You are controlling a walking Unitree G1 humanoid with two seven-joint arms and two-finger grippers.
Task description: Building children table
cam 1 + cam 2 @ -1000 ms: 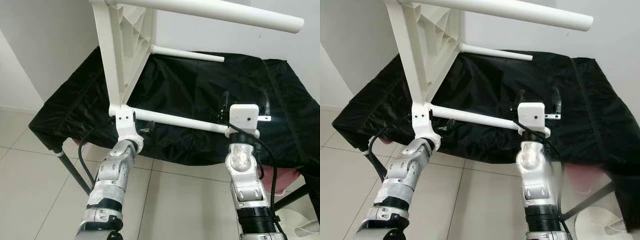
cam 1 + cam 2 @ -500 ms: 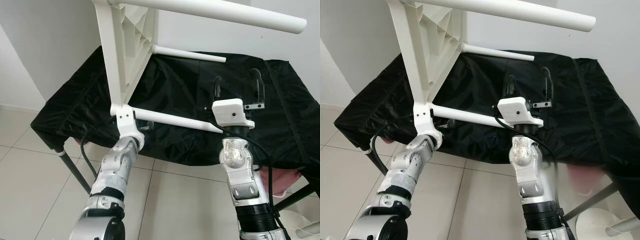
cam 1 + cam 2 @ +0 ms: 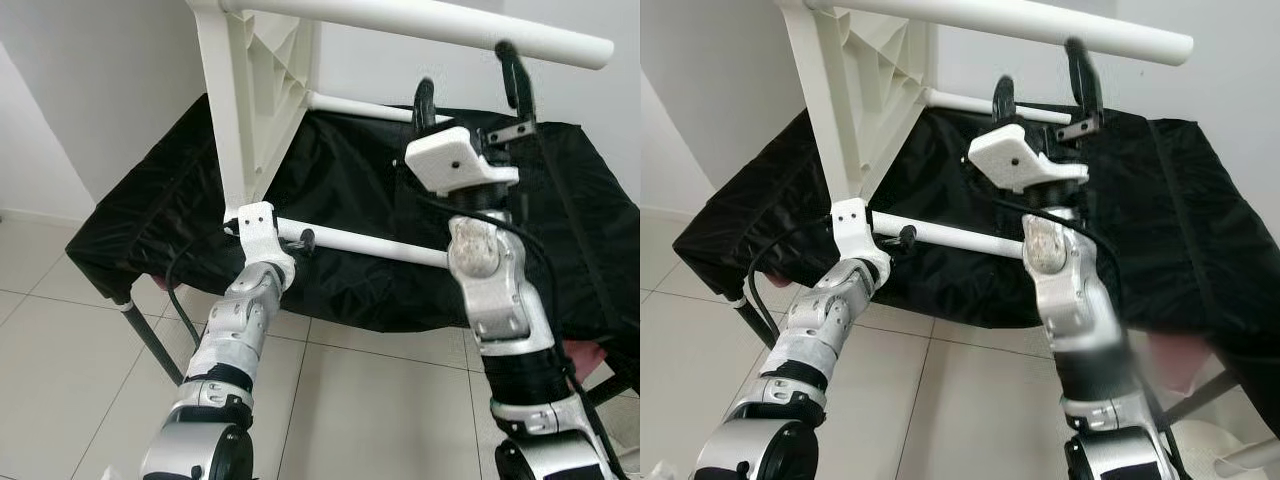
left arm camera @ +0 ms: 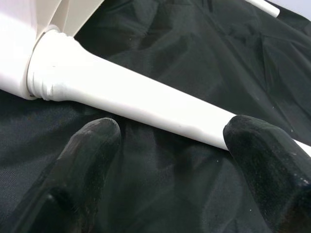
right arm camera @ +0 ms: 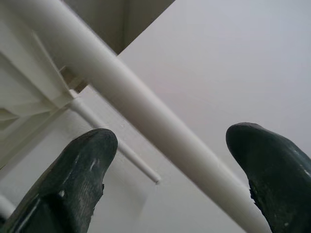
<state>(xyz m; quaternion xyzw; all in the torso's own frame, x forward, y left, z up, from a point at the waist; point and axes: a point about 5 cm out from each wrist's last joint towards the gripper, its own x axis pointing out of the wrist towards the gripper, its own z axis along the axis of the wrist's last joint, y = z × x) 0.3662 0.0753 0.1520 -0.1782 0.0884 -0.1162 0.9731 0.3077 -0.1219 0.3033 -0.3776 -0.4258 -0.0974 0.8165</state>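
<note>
Left eye view: three legs, two claws.

black-draped table (image 3: 560, 200), white children's table (image 3: 255, 110) atop

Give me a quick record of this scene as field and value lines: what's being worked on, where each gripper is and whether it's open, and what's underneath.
item: white children's table, tipped on its side, legs pointing toward the robot's right
upper leg: long white leg across the top of the head views
lower leg: white leg, screwed into the tabletop's corner
left gripper: open, just short of the lower leg near its socket
right gripper: open, raised just below the upper leg
surface: work table draped in black cloth
floor: light tiles
</note>
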